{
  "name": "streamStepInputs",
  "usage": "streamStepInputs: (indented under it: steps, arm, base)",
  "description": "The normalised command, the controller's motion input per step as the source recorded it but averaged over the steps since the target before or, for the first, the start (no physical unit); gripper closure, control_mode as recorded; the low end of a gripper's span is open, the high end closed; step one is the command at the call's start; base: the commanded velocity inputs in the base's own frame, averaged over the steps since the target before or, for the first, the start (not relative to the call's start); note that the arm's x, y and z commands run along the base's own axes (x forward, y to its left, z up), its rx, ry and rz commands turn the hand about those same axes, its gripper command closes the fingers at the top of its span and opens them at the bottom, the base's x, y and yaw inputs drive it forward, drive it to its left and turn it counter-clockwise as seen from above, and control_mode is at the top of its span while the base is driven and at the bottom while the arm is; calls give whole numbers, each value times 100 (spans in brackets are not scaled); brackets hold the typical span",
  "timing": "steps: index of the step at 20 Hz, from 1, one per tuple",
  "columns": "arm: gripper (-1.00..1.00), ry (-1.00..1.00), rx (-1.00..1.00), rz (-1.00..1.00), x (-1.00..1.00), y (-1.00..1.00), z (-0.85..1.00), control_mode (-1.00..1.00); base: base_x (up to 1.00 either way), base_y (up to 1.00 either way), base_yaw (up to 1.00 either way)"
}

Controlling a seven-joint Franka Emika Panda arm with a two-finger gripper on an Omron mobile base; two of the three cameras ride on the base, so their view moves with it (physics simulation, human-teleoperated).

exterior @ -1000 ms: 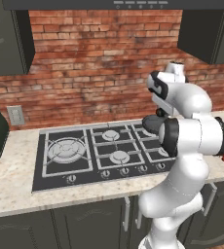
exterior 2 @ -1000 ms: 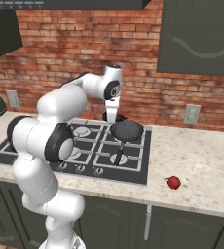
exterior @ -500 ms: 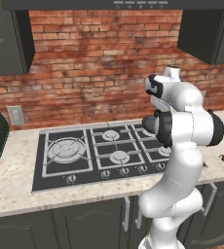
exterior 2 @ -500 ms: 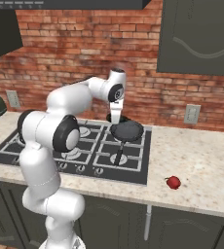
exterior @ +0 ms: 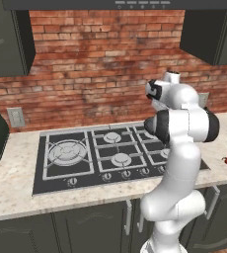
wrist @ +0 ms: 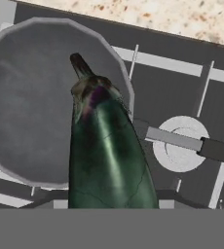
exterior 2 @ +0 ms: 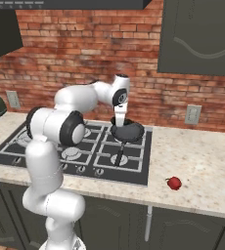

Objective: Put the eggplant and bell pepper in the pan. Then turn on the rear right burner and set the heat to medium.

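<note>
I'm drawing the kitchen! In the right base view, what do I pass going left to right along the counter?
Black stovetop with grates → round dark frying pan with a long handle → speckled beige counter with the tiny red bell pepper.

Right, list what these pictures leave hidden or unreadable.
- Jaws: in the hand view the eggplant covers them, so the grip itself is unseen.
- Pan: in the left base view the arm blocks it.
- Stove knobs: too small to read any setting.
- Bell pepper: stem detail too small.
</note>
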Motion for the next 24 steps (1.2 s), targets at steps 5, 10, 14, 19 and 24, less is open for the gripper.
streamStepInputs:
  steps: [5,10,14,19,24]
  arm:
    - [100,0,0,0,26,-9,-24,-100]
    - [100,0,-1,0,29,-4,-20,-100]
    - [100,0,-1,0,18,-1,-17,-100]
    - [100,0,-2,0,15,-1,-21,-100]
    - [100,0,-2,0,13,-2,-22,-100]
  base:
    - [0,0,0]
    - [0,0,0]
    - [0,0,0]
    - [0,0,0]
    - [0,0,0]
